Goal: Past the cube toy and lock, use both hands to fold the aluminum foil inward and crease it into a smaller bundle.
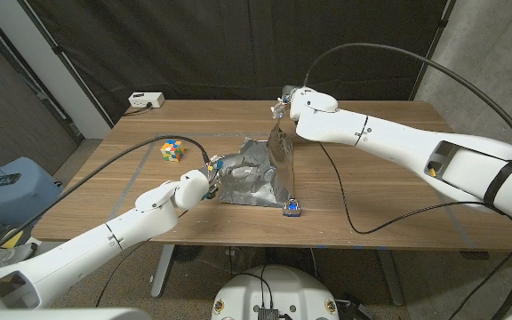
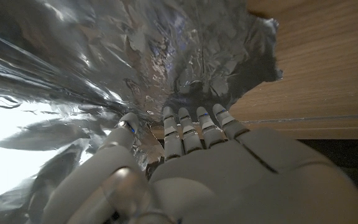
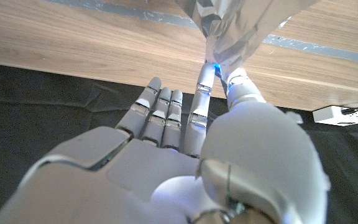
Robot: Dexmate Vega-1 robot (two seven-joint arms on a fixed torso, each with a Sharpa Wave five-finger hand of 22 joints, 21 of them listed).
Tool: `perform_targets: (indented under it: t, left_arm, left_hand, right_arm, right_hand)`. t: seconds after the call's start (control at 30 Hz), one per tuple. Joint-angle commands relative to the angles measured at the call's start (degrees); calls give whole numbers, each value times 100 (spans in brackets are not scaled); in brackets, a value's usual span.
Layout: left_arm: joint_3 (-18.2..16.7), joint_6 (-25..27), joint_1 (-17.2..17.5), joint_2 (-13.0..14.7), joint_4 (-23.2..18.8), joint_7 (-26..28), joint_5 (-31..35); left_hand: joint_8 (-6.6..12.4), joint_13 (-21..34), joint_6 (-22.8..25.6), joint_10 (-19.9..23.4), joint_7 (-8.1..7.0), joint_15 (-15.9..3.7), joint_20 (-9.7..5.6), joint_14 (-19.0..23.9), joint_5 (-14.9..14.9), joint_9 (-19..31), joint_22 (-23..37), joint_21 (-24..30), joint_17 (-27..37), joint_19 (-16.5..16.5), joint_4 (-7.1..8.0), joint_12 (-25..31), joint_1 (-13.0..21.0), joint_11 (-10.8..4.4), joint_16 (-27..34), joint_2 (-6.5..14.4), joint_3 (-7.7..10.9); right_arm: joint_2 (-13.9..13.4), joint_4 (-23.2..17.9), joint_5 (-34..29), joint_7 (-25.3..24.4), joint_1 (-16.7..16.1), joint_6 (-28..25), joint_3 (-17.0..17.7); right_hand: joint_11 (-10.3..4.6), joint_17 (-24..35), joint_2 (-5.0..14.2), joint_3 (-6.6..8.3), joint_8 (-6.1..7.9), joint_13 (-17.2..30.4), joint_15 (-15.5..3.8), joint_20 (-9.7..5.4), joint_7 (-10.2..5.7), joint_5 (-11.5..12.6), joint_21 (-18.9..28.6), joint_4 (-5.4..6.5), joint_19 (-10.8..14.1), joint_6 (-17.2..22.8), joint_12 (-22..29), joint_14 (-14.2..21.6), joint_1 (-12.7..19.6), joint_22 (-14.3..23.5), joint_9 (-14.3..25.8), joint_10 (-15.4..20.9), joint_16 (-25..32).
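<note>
Your right hand (image 1: 284,105) pinches the far right corner of the foil (image 1: 254,173) between thumb and one finger, the other fingers spread loose, and lifts that edge so it stands upright, ready, I judge, to swing inward over the rest. Your left hand (image 1: 212,173) rests its fingertips (image 2: 191,121) on the foil's left side, seemingly pinning the sheet so it does not slide while the other side rises; its fingers lie extended against the foil and grasp nothing. The foil sits mid-table (image 1: 372,191), right of the cube toy (image 1: 172,149), with the small blue lock (image 1: 292,208) just beside its near right corner. It looks crinkled and shiny, dented and rumpled, partly folded but not yet a tight bundle.
</note>
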Motion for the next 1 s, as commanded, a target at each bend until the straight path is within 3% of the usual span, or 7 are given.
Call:
perform_targets:
  t: [0.03, 0.47, 1.0]
  left_arm:
    - [54, 93, -16, -45, -17, 3, 74]
    - [-1, 220, 27, -3, -109, 45, 76]
    - [-467, 454, 417, 227, -500, 484, -166]
  left_hand:
    - [45, 18, 23, 20, 34, 46, -12, 27, -24, 13, 2, 33, 8, -11, -8, -4, -31, 14, 0, 21, 57]
    - [45, 18, 24, 33, 27, 53, -4, 27, -21, 13, 2, 30, 5, -17, -27, 2, -14, 36, -1, 28, 77]
    - [41, 20, 12, 36, 41, 71, 5, 34, -20, 13, 1, 35, 2, -1, -55, 3, 3, 42, 0, 16, 91]
  right_arm:
    - [65, 24, 415, 63, -31, 191, 194]
    - [129, 106, 684, 34, -83, 421, 309]
    - [-23, -123, 767, -65, -98, 265, 351]
  right_hand:
    - [76, 18, -12, -72, -46, 10, 88, 91, 33, -21, -12, 26, 2, -73, -12, 15, -128, 6, 1, 8, -26]
    - [163, 25, 17, -159, -109, 13, 200, 156, 84, -4, -13, 120, -19, -149, -8, -20, -352, 7, 10, -44, -58]
    - [195, 24, 21, -211, -141, 13, 239, 193, 90, 14, -15, 148, -39, -176, -3, -39, -455, 8, 19, -74, -80]
